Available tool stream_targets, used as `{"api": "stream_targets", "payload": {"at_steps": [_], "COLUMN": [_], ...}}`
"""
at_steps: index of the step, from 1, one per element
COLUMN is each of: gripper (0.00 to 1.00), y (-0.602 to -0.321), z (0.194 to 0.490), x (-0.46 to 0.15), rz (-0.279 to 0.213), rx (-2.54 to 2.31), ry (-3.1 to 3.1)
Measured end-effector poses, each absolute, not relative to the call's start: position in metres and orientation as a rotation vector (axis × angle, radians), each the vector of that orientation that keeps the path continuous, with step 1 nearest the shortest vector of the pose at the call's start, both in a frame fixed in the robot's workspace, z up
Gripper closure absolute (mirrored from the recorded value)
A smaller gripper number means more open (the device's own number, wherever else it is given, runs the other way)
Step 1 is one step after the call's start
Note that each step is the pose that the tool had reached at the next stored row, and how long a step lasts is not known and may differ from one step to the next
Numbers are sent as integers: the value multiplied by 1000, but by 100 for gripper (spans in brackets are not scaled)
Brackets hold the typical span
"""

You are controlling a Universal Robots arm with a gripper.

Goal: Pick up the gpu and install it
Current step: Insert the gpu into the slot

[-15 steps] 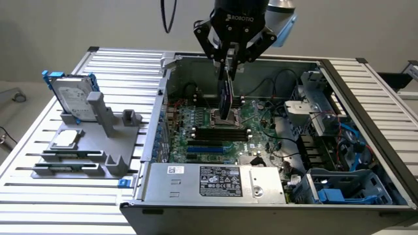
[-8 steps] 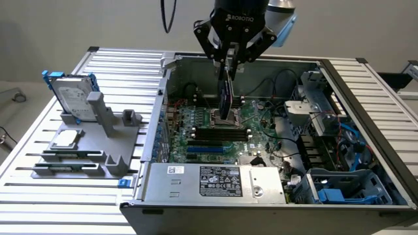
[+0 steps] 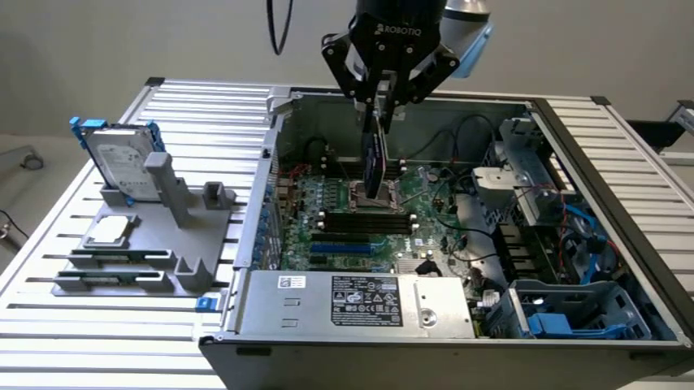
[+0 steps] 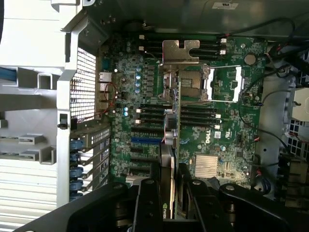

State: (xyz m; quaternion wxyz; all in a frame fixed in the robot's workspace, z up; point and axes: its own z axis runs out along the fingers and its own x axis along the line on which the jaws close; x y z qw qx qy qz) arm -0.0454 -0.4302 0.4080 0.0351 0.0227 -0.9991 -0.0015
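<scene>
One thin gpu card, black shroud on green board, hangs edge-down over the green motherboard, clamped by its top edge in my tool; stiff, light and fragile, I judge.

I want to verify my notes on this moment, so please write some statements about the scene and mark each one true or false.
1. The gripper is shut on the gpu. True.
2. The hard drive stands upright on the grey stand, outside the computer case. True.
3. The gpu is lying on the grey stand. False: it hangs edge-down over the motherboard, inside the computer case.
4. The computer case is closed by a cover. False: it is open and its inside is visible.
</scene>
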Motion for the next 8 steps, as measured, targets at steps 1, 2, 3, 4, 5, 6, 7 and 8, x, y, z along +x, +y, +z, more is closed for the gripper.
{"api": "stream_targets", "payload": {"at_steps": [1, 2, 3, 4, 5, 6, 7, 8], "gripper": [74, 74, 74, 74, 74, 74, 74, 74], "y": [-430, -430, -430, -430, -430, -430, -430, -430], "z": [408, 408, 408, 408, 408, 407, 407, 406], "x": [-45, -45, -45, -45, -45, -46, -46, -46], "rz": [-5, -5, -5, -6, -6, -9, -12, -12], "rx": [70, 70, 70, 70, 70, 72, 89, 117], "ry": [-3071, -3071, -3071, -3071, -3071, -3072, -3073, -3073]}}
